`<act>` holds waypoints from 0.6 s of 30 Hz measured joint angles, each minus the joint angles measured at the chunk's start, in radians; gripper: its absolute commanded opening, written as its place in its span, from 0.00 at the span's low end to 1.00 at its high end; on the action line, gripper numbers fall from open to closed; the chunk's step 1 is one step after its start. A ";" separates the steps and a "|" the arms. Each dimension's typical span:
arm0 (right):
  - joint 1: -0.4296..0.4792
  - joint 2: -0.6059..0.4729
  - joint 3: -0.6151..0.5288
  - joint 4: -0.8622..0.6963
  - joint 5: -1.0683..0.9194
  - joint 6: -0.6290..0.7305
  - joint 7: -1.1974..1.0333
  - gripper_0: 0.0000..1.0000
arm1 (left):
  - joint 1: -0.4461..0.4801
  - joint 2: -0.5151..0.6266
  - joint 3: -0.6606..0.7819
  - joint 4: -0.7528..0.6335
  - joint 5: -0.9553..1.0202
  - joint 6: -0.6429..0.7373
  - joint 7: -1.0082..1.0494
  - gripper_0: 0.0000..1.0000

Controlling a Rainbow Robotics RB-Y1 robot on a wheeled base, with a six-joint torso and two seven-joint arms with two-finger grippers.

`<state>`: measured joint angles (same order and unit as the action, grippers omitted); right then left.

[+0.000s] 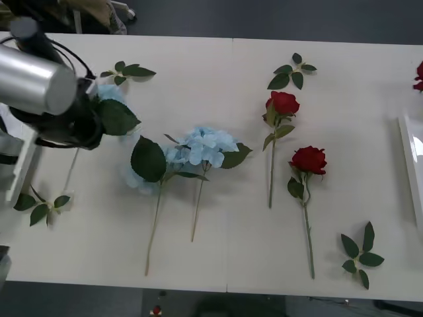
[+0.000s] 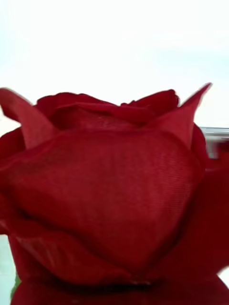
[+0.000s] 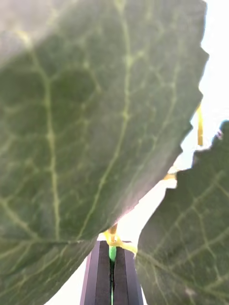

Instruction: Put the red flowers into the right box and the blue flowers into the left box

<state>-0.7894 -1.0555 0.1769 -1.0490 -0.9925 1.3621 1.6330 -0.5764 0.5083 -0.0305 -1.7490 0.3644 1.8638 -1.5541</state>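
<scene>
Gripping a blue flower (image 1: 112, 99) by its stem, the left gripper (image 3: 113, 271) hangs at the table's (image 1: 218, 251) left side, its 2 black fingers (image 3: 98, 274) pinched tight on a thin green stalk with big dark leaves (image 3: 71, 119) spread just beyond the fingertips. Close in front of the right wrist camera sits a red rose (image 2: 105, 190); whether that arm's fingers are closed on it cannot be told. Off to the right of the left gripper, 2 more blue flowers (image 1: 198, 148) lie side by side on the table, and farther right again 2 red flowers (image 1: 283, 104) rest well apart from them. Loose leaf sprigs (image 1: 291, 71) are scattered around. A white box rim (image 1: 411, 165) shows at the far right edge. The step in hand looks like carrying this blue flower to the left box; next, the held stem likely needs moving over that box before release.
</scene>
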 measured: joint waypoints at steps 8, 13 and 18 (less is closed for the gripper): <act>0.000 -0.057 -0.005 0.282 0.087 -0.181 0.139 0.00 | 0.000 0.177 0.260 0.058 -0.198 0.039 -0.564 0.00; 0.013 -0.056 0.036 0.355 0.124 -0.303 0.224 0.00 | 0.000 0.285 0.267 0.282 -0.250 -0.153 -0.608 0.00; 0.049 -0.038 0.088 0.353 0.131 -0.401 0.224 0.57 | 0.000 0.312 0.267 0.496 -0.257 -0.365 -0.608 0.04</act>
<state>-0.7404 -1.0939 0.2651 -0.6955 -0.8617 0.9609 1.8569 -0.5765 0.8204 0.2366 -1.2532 0.1077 1.4988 -2.1620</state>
